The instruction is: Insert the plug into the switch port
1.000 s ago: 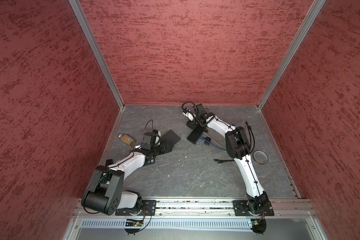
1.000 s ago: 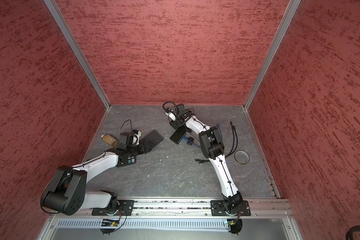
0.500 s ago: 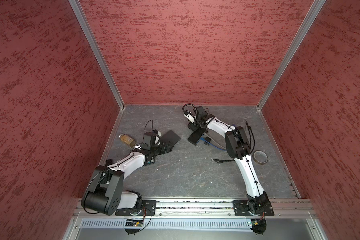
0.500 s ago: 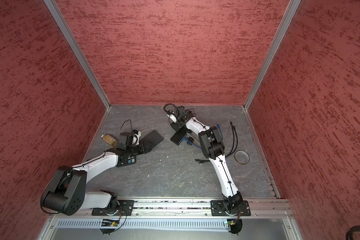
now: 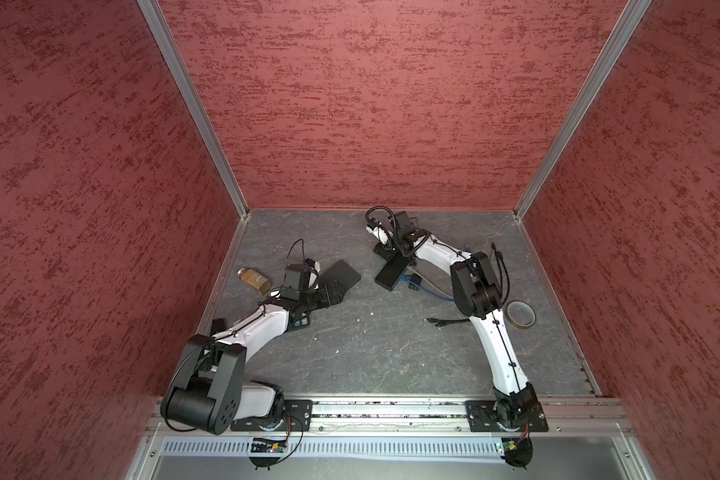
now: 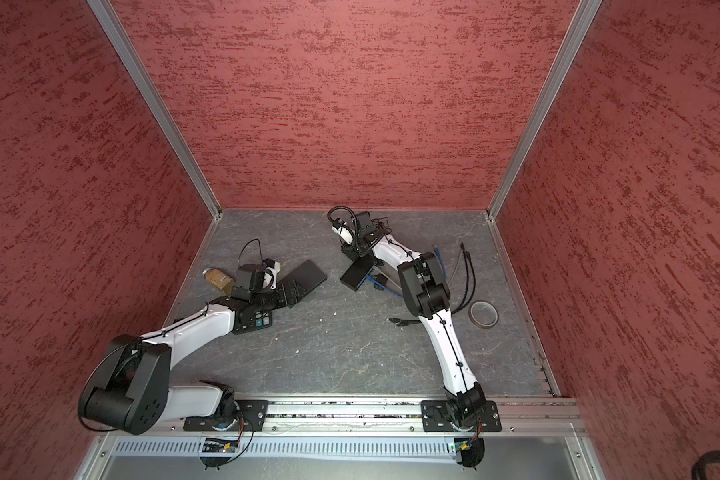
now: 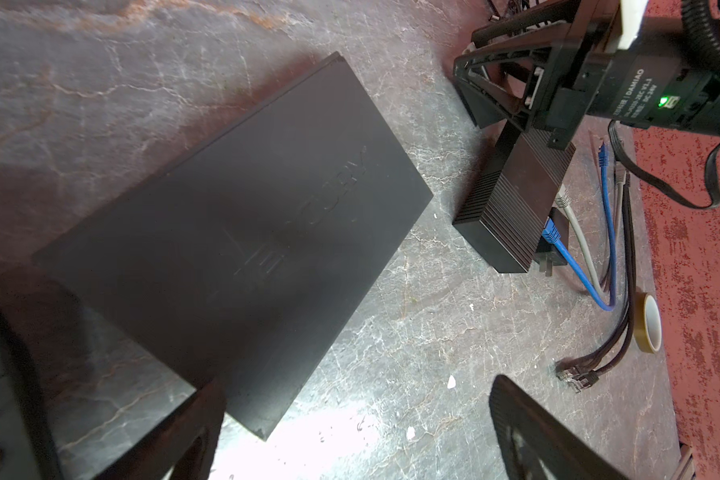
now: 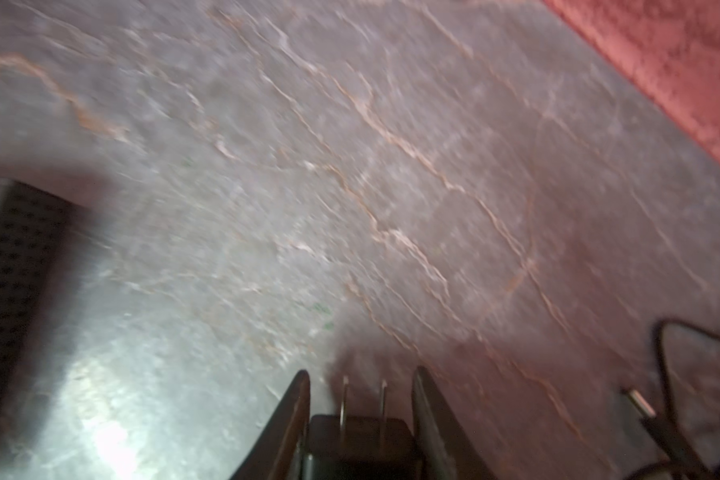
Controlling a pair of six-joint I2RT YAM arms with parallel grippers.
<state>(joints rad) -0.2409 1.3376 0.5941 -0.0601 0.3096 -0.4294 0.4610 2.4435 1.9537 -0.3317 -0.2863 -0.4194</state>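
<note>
Changed: right fingers (image 8: 296, 403) have pinched in, now clamped on the two-pronged plug (image 8: 358, 440).
Plug: near the worktop's (image 5: 371, 353) back edge, beside the switch's (image 7: 512, 199) far end.
Left fingers (image 7: 528, 419): wide apart, holding nothing.
Meaning: I judge the grasp made. Next I carry it to a port.

The grey veined tabletop (image 5: 371, 353) carries a flat black box (image 5: 341, 274) left of centre, with a ribbed black switch (image 5: 391, 272) near it on the right. A jar (image 5: 254, 279) lies on its side by the left wall. A tape roll (image 5: 521, 314) sits to the right with black cables (image 5: 445, 321) beside it. What may be a calculator (image 6: 258, 322) lies half hidden, nearer on the left.
</note>
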